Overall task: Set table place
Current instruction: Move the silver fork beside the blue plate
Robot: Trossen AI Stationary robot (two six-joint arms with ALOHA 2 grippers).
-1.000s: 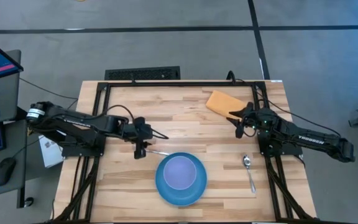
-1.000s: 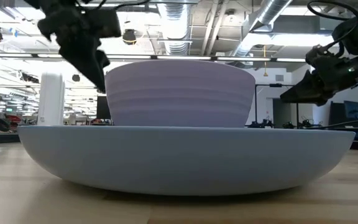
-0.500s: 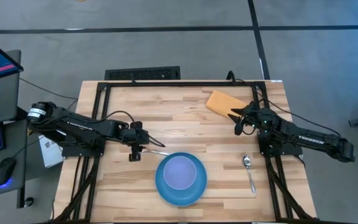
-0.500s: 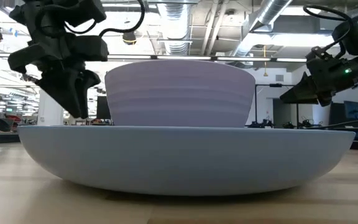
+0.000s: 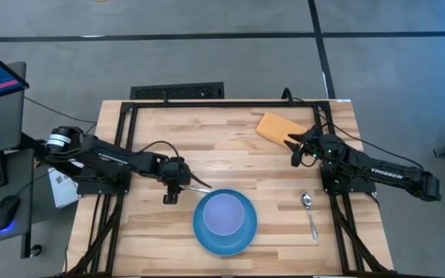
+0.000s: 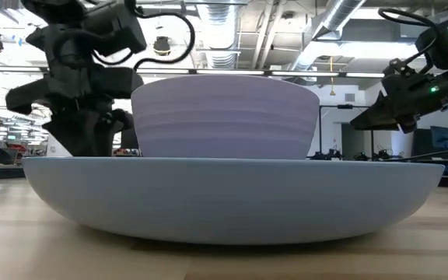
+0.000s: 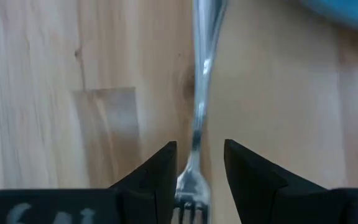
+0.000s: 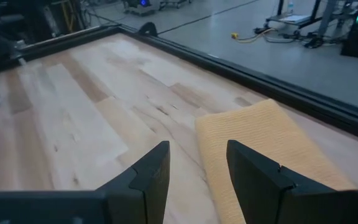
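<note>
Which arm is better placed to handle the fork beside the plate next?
The left. Its gripper is open astride the fork on the table, just left of the blue plate. The right gripper sits far off, by the orange-tan pad.

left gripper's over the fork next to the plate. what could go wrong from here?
1. The open left gripper straddles the thin silver fork lying flat on the pale wooden table; closing could scrape wood or slip off.
2. The fork lies close beside the blue round plate; lifting may nudge it.
</note>
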